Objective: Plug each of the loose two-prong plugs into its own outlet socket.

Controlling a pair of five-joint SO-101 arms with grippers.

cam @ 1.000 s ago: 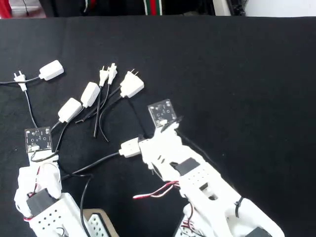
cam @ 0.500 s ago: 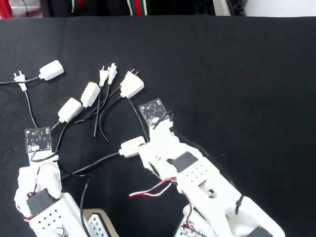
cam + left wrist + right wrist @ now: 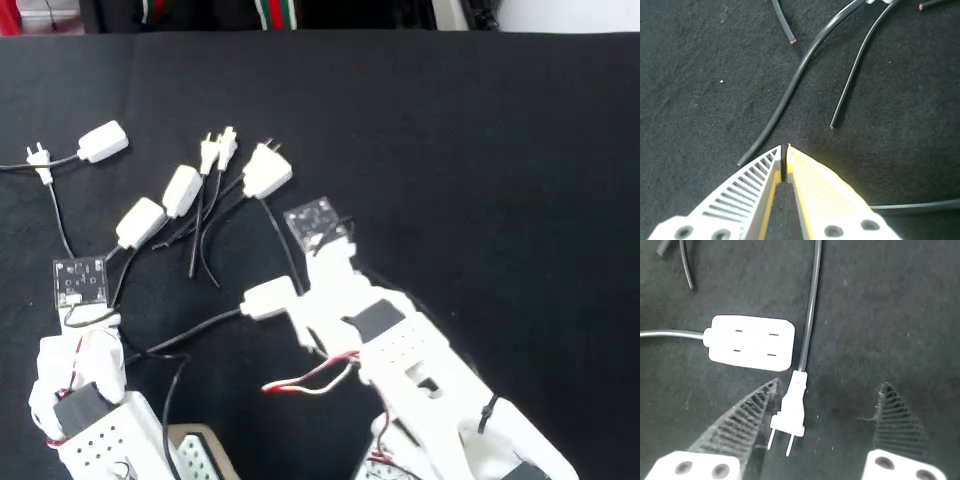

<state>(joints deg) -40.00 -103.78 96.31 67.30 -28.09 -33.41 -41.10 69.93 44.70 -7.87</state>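
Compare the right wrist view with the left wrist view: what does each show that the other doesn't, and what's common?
Right wrist view, not the left: a white outlet block with two pairs of slots, and a white two-prong plug lying loose next to it, between the open fingers of the right gripper. Left wrist view, not the right: the left gripper, fingers together, with a thick black cable running up beside its tip. Both: the black table cover and loose cable ends lying on it.

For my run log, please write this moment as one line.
right pincer: open over two-prong plug, not gripping | outlet socket: beside plug, slots empty | left pincer: shut, above cable
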